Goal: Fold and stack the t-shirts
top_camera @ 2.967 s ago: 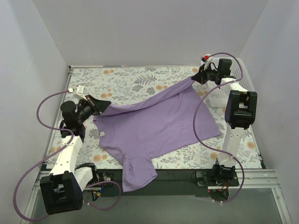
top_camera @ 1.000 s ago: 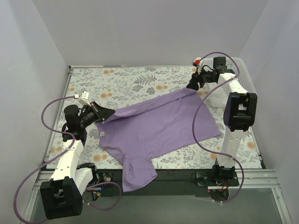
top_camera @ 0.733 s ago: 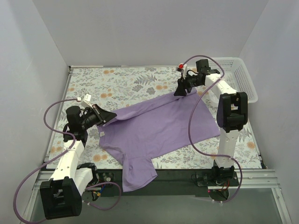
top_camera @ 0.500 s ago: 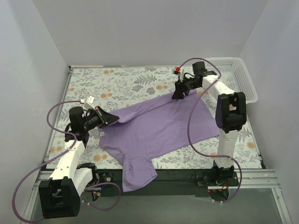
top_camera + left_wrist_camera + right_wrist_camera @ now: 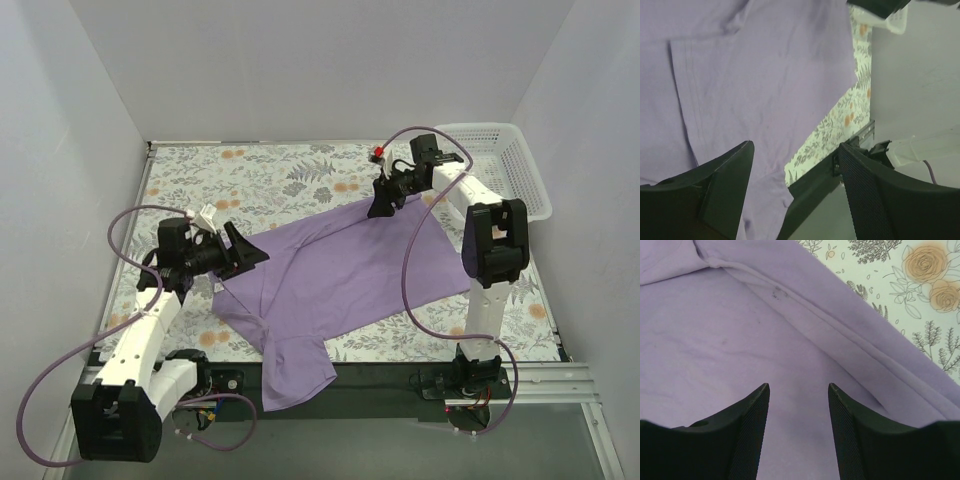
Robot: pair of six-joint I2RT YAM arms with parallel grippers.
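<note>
Jaws apart on the left gripper (image 5: 795,150), nothing between them, only purple cloth beneath; jaws apart on the right gripper (image 5: 797,390) as well, empty, poised close over a doubled-over hem, seemingly just clear of the fabric, though the wrist view too tight to be sure; lavender t-shirt (image 5: 340,270) spread mostly flat across the middle of the table (image 5: 250,175), running slantwise from near left to far right; far edge turned back on itself in a narrow band stretching between the two grippers; one sleeve (image 5: 297,375) draped over the near table edge onto the dark strip in front of it; left gripper at the shirt's far left corner, well above the cloth and tilted toward it; right gripper at the far right corner, well apart from the left; floral-printed table cover showing all round the shirt except at the near edge; white lattice basket (image 5: 505,160) in the far right corner of the table, beyond the right arm and apart from the shirt; plain pale walls (image 5: 300,70) on three sides of the table.
</note>
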